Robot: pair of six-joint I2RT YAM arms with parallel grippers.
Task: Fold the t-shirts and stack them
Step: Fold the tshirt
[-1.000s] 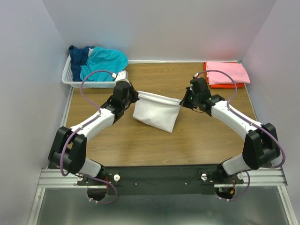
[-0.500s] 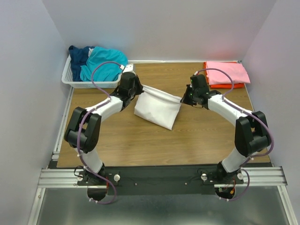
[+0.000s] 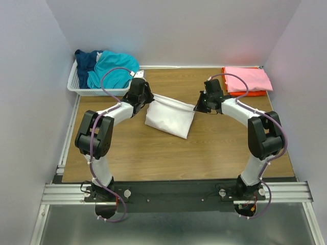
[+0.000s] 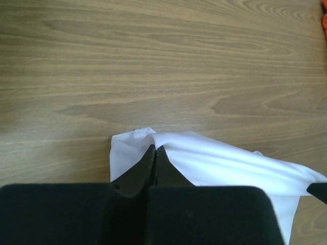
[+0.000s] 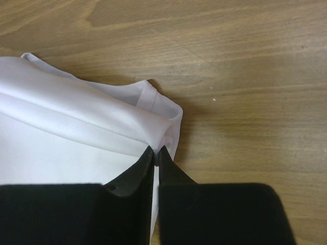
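The white cloth t-shirt [image 3: 169,116] lies partly folded in the middle of the wooden table [image 3: 153,153], strung between my two arms. Its upper edge runs as a taut band from one end effector to the other, and its body spreads flat on the wood below that edge.

My left end effector [image 3: 144,97] sits at the shirt's upper left corner. Its fingers are pressed together, pinching a bunched fold of the white cloth at their tips, low over the table.

My right end effector [image 3: 198,107] sits at the upper right corner. Its fingers are drawn nearly together on the hemmed edge, with a thin strip of white cloth showing in the narrow slit between them.

Further out, at the far left corner, a teal t-shirt [image 3: 113,68] and a navy t-shirt [image 3: 86,58] lie crumpled in a white plastic slatted basket [image 3: 76,87], well apart from the white shirt. At the far right corner, a folded pink t-shirt [image 3: 248,78] rests on top of a folded orange t-shirt [image 3: 250,94], just beyond my right end effector.
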